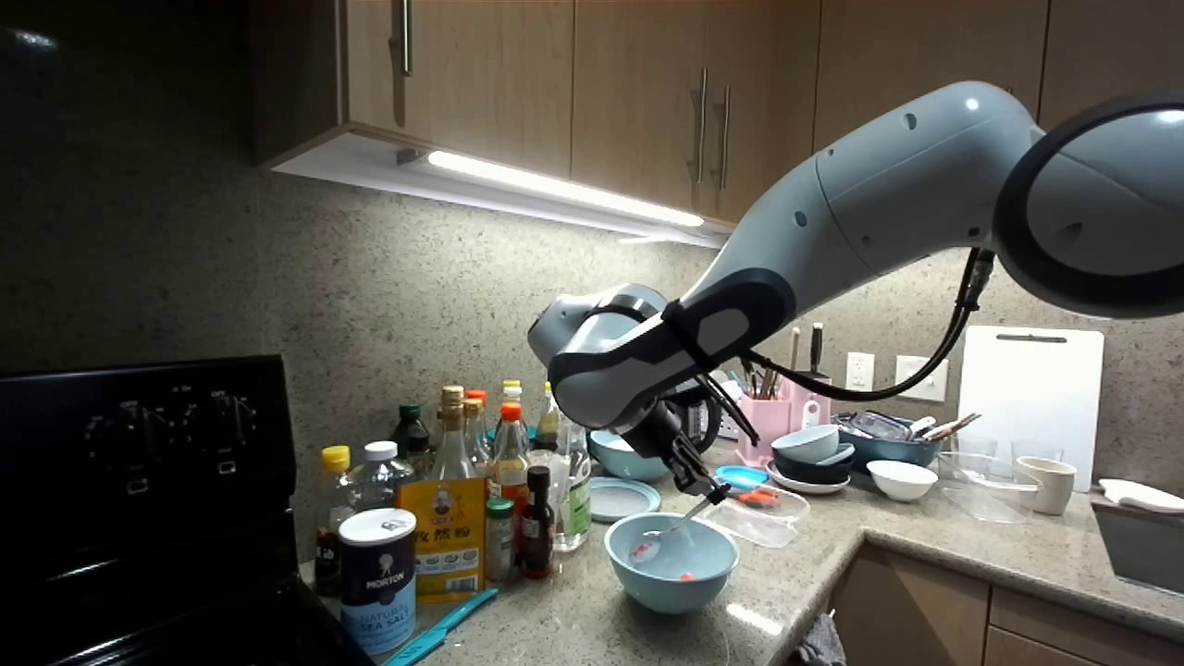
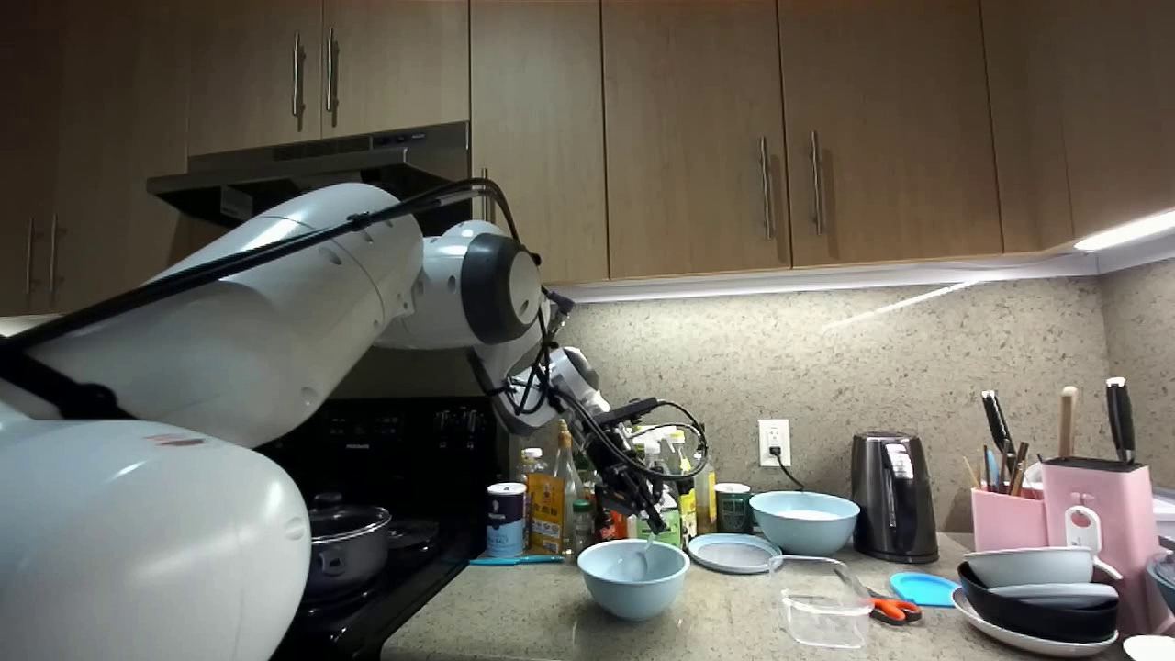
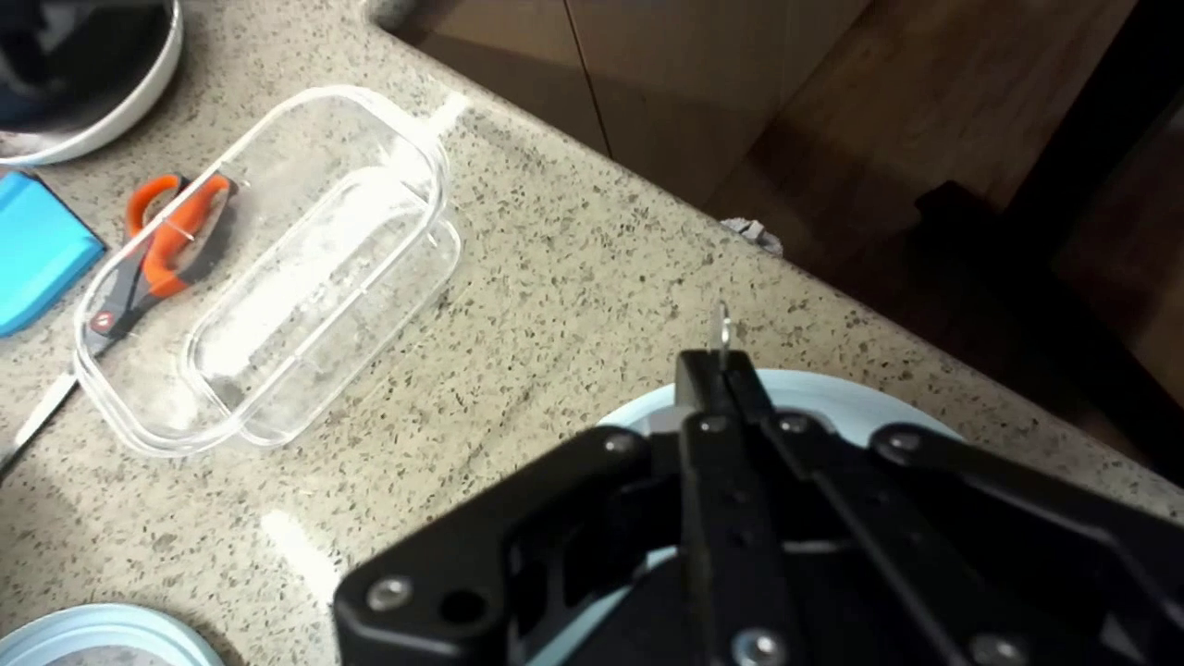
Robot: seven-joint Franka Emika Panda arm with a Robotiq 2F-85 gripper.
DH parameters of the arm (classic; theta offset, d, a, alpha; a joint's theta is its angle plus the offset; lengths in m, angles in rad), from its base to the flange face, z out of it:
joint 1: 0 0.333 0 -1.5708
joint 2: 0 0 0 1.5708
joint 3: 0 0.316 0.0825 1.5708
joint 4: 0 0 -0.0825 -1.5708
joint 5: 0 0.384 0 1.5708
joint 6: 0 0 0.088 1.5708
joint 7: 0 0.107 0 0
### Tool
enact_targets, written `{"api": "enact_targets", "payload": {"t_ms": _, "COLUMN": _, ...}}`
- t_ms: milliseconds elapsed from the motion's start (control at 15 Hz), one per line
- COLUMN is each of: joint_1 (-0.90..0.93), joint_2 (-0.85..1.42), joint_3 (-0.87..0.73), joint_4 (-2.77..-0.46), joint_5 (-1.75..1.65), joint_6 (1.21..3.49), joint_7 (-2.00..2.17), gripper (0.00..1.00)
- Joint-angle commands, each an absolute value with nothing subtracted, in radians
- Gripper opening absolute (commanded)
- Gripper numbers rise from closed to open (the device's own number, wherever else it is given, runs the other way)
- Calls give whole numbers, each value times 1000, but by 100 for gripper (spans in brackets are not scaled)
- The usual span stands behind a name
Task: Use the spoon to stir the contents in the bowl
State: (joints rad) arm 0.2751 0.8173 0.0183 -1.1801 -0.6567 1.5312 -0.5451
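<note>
Evidently the stirring itself is the step in hand: the gripper [image 1: 714, 492] is clenched on the thin handle of the spoon [image 1: 684, 521], which slants down into the wide light-blue bowl [image 1: 673, 592]. The bowl stands upright on the counter [image 2: 514, 601], below the fingertips, with the clear plastic container [image 3: 277, 296] near it but apart. In an exterior view the spoon's head lies inside the bowl, toward the side where the salt canister [image 1: 377, 583] stands; whether it touches the inner wall I cannot tell. A small orange-red piece [image 1: 686, 577] shows low in the bowl, and what else is in there is too pale to make out. In the wrist view a short end of the spoon pokes out past the pinched tips. I judge that the next move calls for slow, level circles with the head kept low, drawing first away from the wall and through that orange-red piece, while the tips stay clear of the rim. A handle so thin could twist in the grip, and a hard push against the wall might slide the bowl.
</note>
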Motion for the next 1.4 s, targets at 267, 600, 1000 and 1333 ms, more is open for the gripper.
{"api": "enact_targets", "payload": {"t_ms": 267, "joint_1": 274, "joint_2": 770, "joint_3": 44, "joint_4": -1262, "joint_5": -698, "joint_6": 1430, "joint_7": -488, "gripper": 1}}
{"api": "enact_targets", "payload": {"t_ms": 600, "joint_1": 205, "joint_2": 735, "joint_3": 79, "joint_4": -1247, "joint_5": -623, "joint_6": 1506, "joint_7": -458, "gripper": 1}}
{"api": "enact_targets", "payload": {"t_ms": 1000, "joint_1": 210, "joint_2": 764, "joint_3": 62, "joint_4": -1189, "joint_5": -620, "joint_6": 1500, "joint_7": -488, "gripper": 1}}
{"api": "enact_targets", "payload": {"t_ms": 1333, "joint_1": 299, "joint_2": 858, "joint_3": 51, "joint_4": -1108, "joint_5": -684, "joint_6": 1346, "joint_7": -495, "gripper": 1}}
